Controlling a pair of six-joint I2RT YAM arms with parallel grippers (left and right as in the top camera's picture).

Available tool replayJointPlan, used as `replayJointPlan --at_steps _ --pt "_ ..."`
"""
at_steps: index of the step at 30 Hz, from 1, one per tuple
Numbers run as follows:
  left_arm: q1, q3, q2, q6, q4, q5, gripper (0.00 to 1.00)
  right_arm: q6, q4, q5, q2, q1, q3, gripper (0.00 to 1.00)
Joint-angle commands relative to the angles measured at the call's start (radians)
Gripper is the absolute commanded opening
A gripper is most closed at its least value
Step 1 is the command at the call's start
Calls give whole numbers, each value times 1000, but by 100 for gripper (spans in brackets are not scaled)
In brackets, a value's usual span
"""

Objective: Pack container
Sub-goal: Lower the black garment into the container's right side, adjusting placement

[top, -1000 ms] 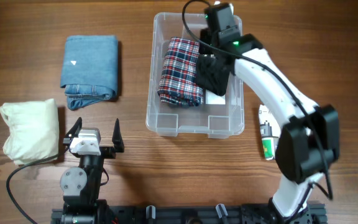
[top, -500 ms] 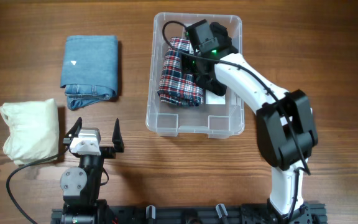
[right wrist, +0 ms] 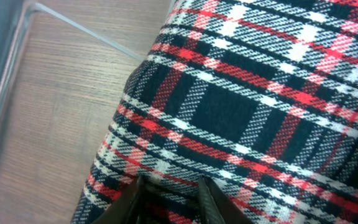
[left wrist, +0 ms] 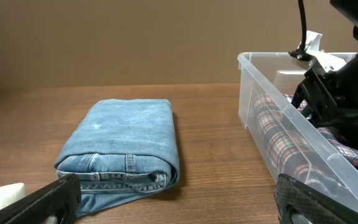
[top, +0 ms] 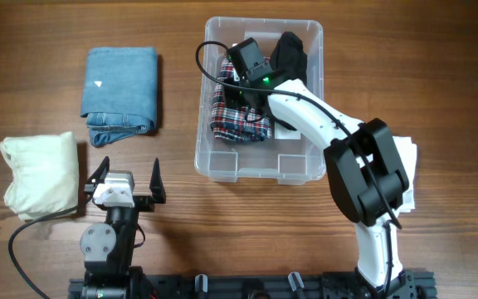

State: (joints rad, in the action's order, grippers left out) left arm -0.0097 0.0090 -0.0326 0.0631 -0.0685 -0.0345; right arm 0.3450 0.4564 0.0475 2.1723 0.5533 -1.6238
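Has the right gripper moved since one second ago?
Yes. In the overhead view the right gripper moved left across the clear rectangular plastic container, from its right side to over the folded red-checked garment.

Cloth, clear plastic, grained wood.
The container (top: pixel 260 170) is glossy, see-through plastic. The plaid garment (right wrist: pixel 260 106) in it is matt woven cloth. At its 9 o'clock, soft faded denim (top: pixel 121 83) and crumpled cream fabric (top: pixel 40 174) lie on the matt, wood-grain counter (top: pixel 222 241).

overhead looks straight down, left wrist low toward container (left wrist: pixel 252 93), right wrist close on plaid cloth (right wrist: pixel 260 112).
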Motion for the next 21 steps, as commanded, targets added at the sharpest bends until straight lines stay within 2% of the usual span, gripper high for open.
replayJointPlan --at_steps 1,8,11,17,21 --pt "8 -3 3 11 -8 2 100 -77 -30 99 50 12 8 28" --pt "8 -3 3 11 -8 2 100 -108 -51 112 43 11 -2 29" --pt "8 -3 3 11 -8 2 100 -106 -29 23 -14 10 -19 33" --pt "8 -3 3 11 -8 2 100 -40 62 -278 -195 8 -26 34" --pt "8 -3 3 11 -8 2 100 3 79 -314 -196 -6 -21 33"
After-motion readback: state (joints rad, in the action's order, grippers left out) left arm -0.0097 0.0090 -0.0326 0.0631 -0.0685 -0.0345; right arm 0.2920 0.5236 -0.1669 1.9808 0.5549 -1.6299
